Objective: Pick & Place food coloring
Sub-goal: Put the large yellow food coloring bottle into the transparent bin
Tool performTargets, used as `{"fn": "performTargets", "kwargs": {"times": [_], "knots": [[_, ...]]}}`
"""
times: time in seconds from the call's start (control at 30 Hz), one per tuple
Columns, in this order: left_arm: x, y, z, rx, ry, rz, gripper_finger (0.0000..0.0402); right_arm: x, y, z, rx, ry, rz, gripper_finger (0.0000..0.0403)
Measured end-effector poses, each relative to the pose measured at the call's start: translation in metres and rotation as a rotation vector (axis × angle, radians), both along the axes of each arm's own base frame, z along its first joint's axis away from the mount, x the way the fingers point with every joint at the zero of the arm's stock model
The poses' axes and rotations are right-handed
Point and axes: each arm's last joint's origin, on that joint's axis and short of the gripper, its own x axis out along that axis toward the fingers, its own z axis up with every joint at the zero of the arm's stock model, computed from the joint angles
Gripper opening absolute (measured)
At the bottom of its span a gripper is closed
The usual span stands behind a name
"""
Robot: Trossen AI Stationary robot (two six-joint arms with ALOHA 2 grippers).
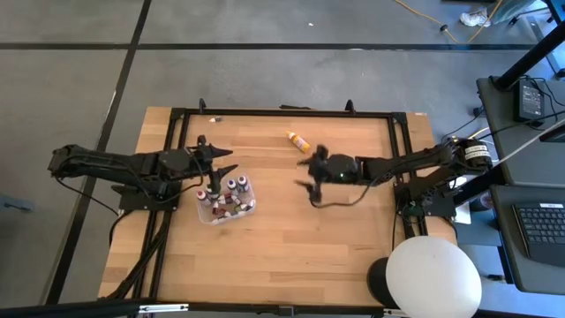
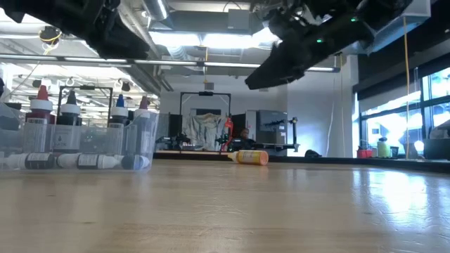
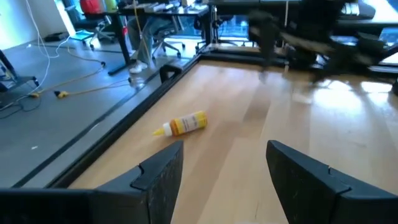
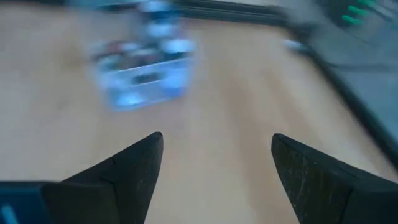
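Yellow bottle [image 3: 184, 124] bears an orange label (writing unreadable).

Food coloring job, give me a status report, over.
Left gripper open, empty, above tray. Right gripper open, empty, mid-table. Yellow bottle lying loose, far side. Nothing blocking.

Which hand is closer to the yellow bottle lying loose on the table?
The right hand. It hangs open beside the yellow bottle, toward the table's middle. The left hand sits open farther off, above the clear tray of bottles.
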Motion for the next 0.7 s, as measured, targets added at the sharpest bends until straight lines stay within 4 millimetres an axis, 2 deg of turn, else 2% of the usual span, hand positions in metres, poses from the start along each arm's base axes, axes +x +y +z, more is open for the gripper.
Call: {"fn": "performTargets", "kwargs": {"times": [0.13, 0.3, 0.4, 0.57, 0.7], "knots": [[0.000, 0.000, 0.000, 0.013, 0.006, 0.005, 0.0222, 0.004, -0.033, 0.007, 0.054, -0.015, -0.173, 0.0301], [-0.001, 0.001, 0.000, 0.038, 0.014, 0.020, 0.0224, 0.008, -0.078, -0.013, 0.060, 0.063, -0.251, 0.0292], [-0.001, 0.001, 0.000, 0.038, 0.014, 0.019, 0.0226, 0.013, -0.099, -0.035, 0.071, 0.134, -0.272, 0.0289], [-0.001, 0.001, 0.000, 0.031, 0.012, 0.021, 0.0222, 0.022, -0.125, -0.059, 0.097, 0.198, -0.336, 0.0284], [-0.001, 0.001, 0.000, 0.029, 0.011, 0.021, 0.0224, 0.028, -0.135, -0.074, 0.107, 0.249, -0.354, 0.0284]]}}
